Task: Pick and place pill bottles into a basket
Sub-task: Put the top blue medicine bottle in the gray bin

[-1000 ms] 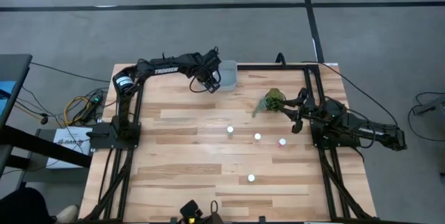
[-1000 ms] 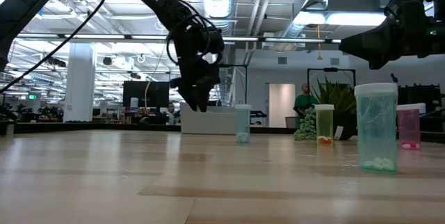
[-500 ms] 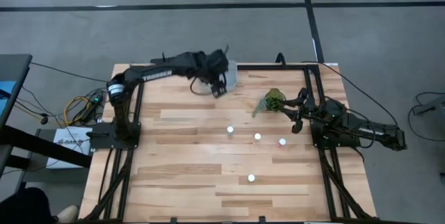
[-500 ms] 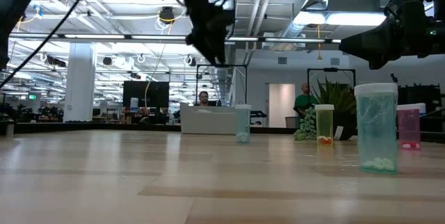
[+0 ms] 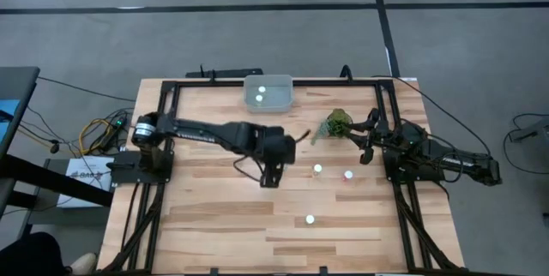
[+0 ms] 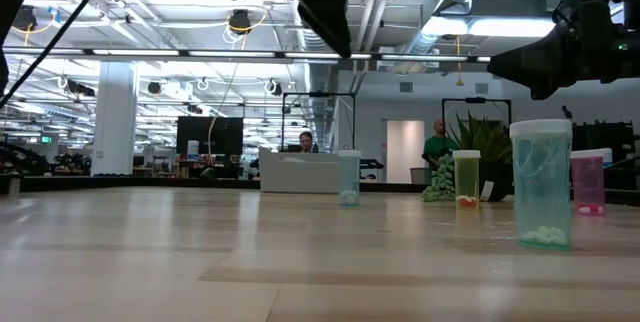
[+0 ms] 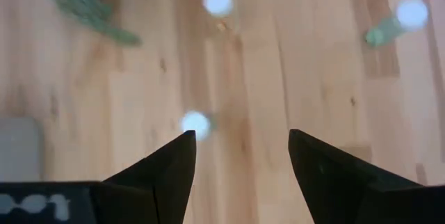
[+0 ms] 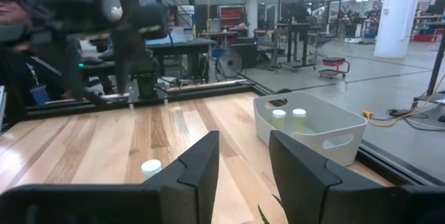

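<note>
**Left arm swings from basket to the next bottle**

A second ago the left gripper [image 5: 272,173] hung at the basket [image 5: 255,102] on the far edge of the table; now it has crossed to mid-table and hovers over the bottles left there. Its jaws stand wide and hold nothing, as the left wrist view shows, with one white cap [image 7: 195,123] lying just beside the left finger [image 7: 161,175]. Two bottles [image 5: 261,94] sit inside the basket, also seen in the right wrist view [image 8: 286,120]. So a drop looks finished and the next pick is about to start.

In the high view three more caps stay clear on the wood: one [image 5: 317,170] just right of the gripper, the reddish one [image 5: 348,174] farther right, and one [image 5: 310,219] nearer the front edge. The bottle under the gripper is hidden there by the arm.

The right gripper [image 5: 364,141] waits at the right side of the table, jaws parted and empty. The green plant [image 5: 337,124] lies just beside it, near the right-hand bottles but not touching them. The black frame [image 5: 388,139] runs along the table's edges. A person [image 6: 434,148] stands far off in the room. Nothing appears to block the nearest bottle.
</note>
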Controlling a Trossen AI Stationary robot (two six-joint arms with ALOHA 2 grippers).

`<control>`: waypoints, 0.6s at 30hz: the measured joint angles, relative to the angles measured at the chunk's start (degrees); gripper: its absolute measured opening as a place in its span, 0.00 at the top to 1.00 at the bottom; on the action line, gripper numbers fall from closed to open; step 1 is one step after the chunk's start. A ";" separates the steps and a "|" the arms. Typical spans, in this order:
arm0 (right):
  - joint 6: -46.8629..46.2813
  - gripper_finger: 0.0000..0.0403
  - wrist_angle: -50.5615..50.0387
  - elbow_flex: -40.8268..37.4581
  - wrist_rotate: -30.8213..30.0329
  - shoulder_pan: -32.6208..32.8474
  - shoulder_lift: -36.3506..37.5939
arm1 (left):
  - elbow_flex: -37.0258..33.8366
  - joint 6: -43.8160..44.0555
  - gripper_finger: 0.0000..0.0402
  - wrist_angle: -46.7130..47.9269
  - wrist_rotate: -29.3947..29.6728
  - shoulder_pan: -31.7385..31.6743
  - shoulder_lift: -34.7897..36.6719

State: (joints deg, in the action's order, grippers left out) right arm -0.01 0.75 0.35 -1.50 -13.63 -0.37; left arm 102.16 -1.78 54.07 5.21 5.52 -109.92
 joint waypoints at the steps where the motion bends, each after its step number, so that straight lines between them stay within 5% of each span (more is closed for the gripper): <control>1: 0.01 0.70 0.01 0.01 0.00 0.00 -0.04 | -0.07 0.28 0.45 -0.28 0.06 0.65 -0.65; 10: 0.00 0.70 0.04 -0.01 -0.07 0.00 -0.01 | -2.31 -1.57 0.45 -0.99 2.12 1.43 -9.87; 18: 0.00 0.70 0.03 0.00 -0.07 0.00 -0.04 | -2.24 -3.10 0.45 -1.72 7.70 -0.13 -10.47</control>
State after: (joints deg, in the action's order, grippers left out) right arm -0.01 0.79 0.35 -1.56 -13.63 -0.40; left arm 99.92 -4.89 52.35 12.91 5.39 -120.40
